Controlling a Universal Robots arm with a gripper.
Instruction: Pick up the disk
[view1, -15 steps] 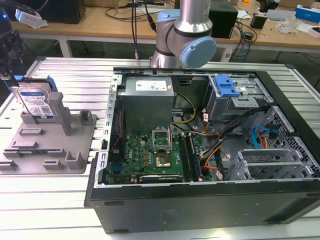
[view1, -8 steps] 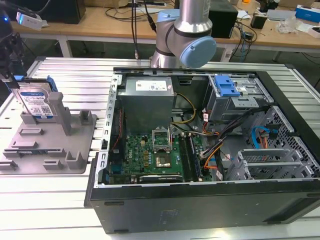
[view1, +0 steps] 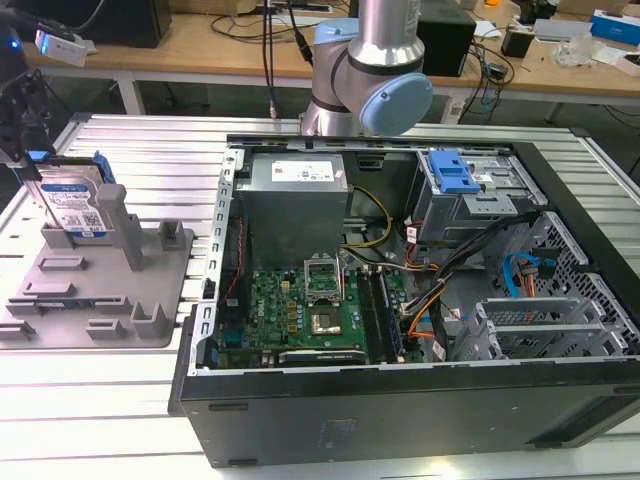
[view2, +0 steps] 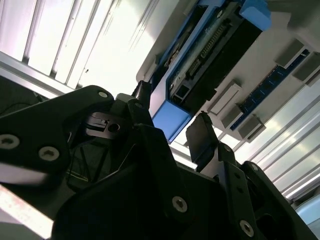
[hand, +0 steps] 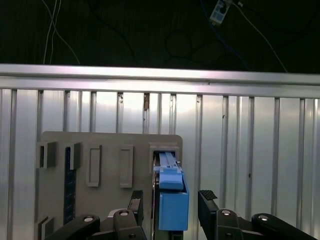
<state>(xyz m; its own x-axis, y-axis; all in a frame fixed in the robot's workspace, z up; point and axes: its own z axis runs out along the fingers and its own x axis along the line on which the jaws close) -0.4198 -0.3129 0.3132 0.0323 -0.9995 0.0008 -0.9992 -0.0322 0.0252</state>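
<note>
Gripper (hand: 171, 197) open, straddling the disk (hand: 173, 212); gaps both sides, nothing held. Disk stands on edge in grey fixture (hand: 105, 142). Judged stiff, fairly heavy, smooth, shock-sensitive; best clamped squarely across its flat faces.

Silver arm tube (view1: 385, 30) with pale-blue joint cap (view1: 397, 102); matte black claw (hand: 171, 199), small silver screws (view2: 179, 203).

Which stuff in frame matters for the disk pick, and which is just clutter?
In the job:
- disk, standing on edge in the grey fixture
- gripper, fingers open on either side of the disk

Lying about:
- computer case, lid off
- blue-handled drive cage
- power supply
</note>
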